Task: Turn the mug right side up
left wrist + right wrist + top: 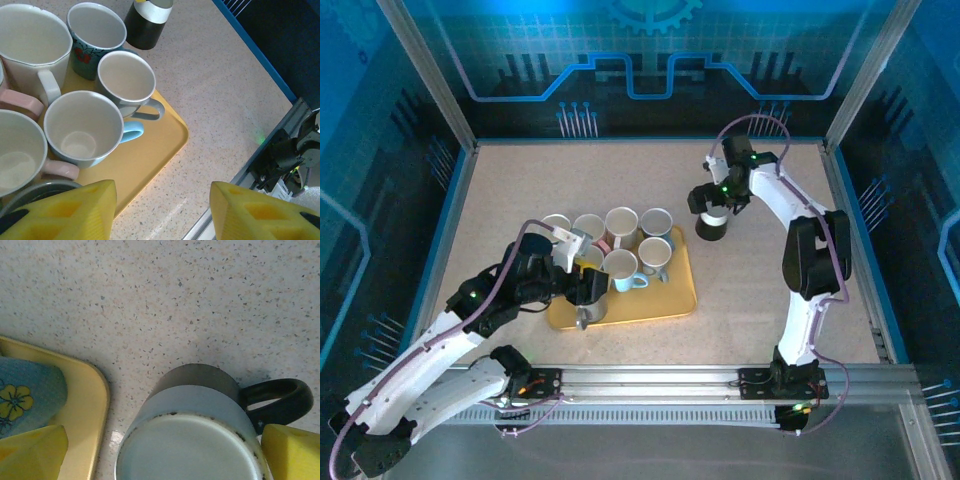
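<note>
The mug (195, 440) is being cut off by the lower edge of the right wrist view. Only a flat, pale, matt upper face with a chipped dark rim, a pale band, a glossy black wall and a black loop handle (277, 400) are being shown there. It is being carried by the speckled, stone-like tabletop (770, 290), just beside the rounded far right corner of the smooth yellow tray (670, 300) and off it. The right claw (162, 452) is being held wide open astride the mug, with one blocky yellow finger (35, 450) apart from the wall and the other just under the handle. Whether that second finger is touching cannot be told. In the top view the mug's upper part is being hidden by this claw, and only the black lower wall and pale band are being left in sight. The left wrist view is giving what the top view blurs: round mugs standing mouth up on the tray, with glazed pale insides and handles in pink, white and light blue. The left claw (165, 215) is being held over the tray's near edge, its jaws partly apart with only tray and tabletop seen between them. A grey mug rim (35, 189) is being half covered by one finger, and contact there cannot be made out.
</note>
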Controlling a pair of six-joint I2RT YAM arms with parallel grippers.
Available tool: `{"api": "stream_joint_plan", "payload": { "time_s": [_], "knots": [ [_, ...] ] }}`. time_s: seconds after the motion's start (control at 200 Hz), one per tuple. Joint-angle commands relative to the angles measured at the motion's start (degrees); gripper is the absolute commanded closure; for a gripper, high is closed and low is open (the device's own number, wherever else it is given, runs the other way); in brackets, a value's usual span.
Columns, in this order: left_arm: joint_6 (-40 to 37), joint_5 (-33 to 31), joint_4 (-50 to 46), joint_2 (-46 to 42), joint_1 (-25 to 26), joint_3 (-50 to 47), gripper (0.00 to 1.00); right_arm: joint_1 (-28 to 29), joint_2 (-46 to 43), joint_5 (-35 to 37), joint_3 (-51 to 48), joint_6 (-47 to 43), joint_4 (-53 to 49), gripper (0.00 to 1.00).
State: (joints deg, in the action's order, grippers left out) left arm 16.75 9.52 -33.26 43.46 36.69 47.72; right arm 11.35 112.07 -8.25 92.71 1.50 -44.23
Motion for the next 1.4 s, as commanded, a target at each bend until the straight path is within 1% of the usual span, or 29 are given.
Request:
{"api": "stream_joint_plan", "payload": {
  "time_s": [0.0,0.095,0.19,0.295,0.485,0.545,0.605,0.655,0.715,0.755,0.805,0.905,0.965,1.015,1.06,1.135,1.226,1.261,1.316,1.396],
  "knots": [
    [-1.1,1.4,1.4,0.0,-0.4,-0.9,0.47,-1.5,-2.4,-6.0,-3.7,3.3,0.4,0.0],
    [-1.0,1.6,1.4,0.0,-0.4,-0.9,0.48,-1.8,-5.1,-7.4,-7.8,4.4,2.6,0.0],
    [-1.0,1.9,1.6,0.1,-0.4,-0.9,0.48,-2.5,-7.9,-10.7,-12.2,6.8,5.4,0.0],
    [-1.0,2.2,1.7,0.2,-0.4,-0.9,0.48,-2.6,-11.2,-12.8,-16.8,9.5,8.3,0.0],
    [-1.0,2.5,1.9,0.3,-0.4,-0.8,0.48,-2.5,-20.7,-12.3,-27.7,17.0,15.5,0.0],
    [-1.0,2.4,2.0,0.4,-0.5,-0.9,0.48,-2.6,-23.6,-13.4,-31.3,19.7,17.6,0.0],
    [-0.9,2.8,2.1,0.5,-0.4,-1.0,0.48,-2.3,-25.7,-16.0,-34.3,22.0,19.4,0.0],
    [-0.9,2.9,2.2,0.5,-0.4,-0.9,0.48,-1.8,-27.6,-16.3,-36.0,22.6,19.4,0.0],
    [-0.9,2.8,2.2,0.4,-0.4,-0.9,0.48,-1.3,-29.9,-14.3,-36.2,21.3,17.8,0.0],
    [-0.9,2.9,2.3,0.5,-0.4,-0.9,0.48,-0.8,-30.6,-11.0,-34.7,18.8,15.1,0.0],
    [-1.0,3.0,2.4,0.5,-0.4,-1.0,0.48,0.4,-30.5,-4.2,-31.4,14.4,10.6,0.0],
    [-1.1,3.1,2.6,0.5,-0.4,-0.9,0.48,3.2,-27.2,7.6,-23.6,6.6,5.3,0.0],
    [-1.0,2.9,2.5,0.6,-0.4,-1.0,0.48,4.1,-23.1,10.6,-18.1,5.5,1.9,0.0],
    [-0.9,2.4,2.3,0.6,-0.4,-0.9,0.48,5.0,-19.6,13.0,-13.9,7.1,-0.4,0.0],
    [-0.8,1.9,2.1,0.5,-0.4,-1.0,0.48,6.1,-17.3,17.7,-11.3,10.9,-1.0,0.0],
    [-0.8,1.7,2.1,0.5,-0.4,-1.2,0.48,7.5,-13.2,19.9,-6.8,18.7,-3.6,0.0],
    [-0.8,1.3,2.1,0.5,-0.4,-1.2,0.48,10.1,-8.5,29.1,-1.2,31.4,-8.4,0.0],
    [-0.8,1.3,2.1,0.6,-0.4,-1.1,0.48,10.9,-5.7,33.1,2.7,37.9,-13.4,0.0],
    [-0.8,1.2,2.1,0.7,-0.4,-1.1,0.48,11.0,-0.3,32.9,10.3,45.5,-22.2,0.0],
    [-0.8,1.1,2.1,0.8,-0.4,-1.2,0.48,11.3,6.1,31.6,19.5,55.1,-32.0,0.0]
  ]
}}
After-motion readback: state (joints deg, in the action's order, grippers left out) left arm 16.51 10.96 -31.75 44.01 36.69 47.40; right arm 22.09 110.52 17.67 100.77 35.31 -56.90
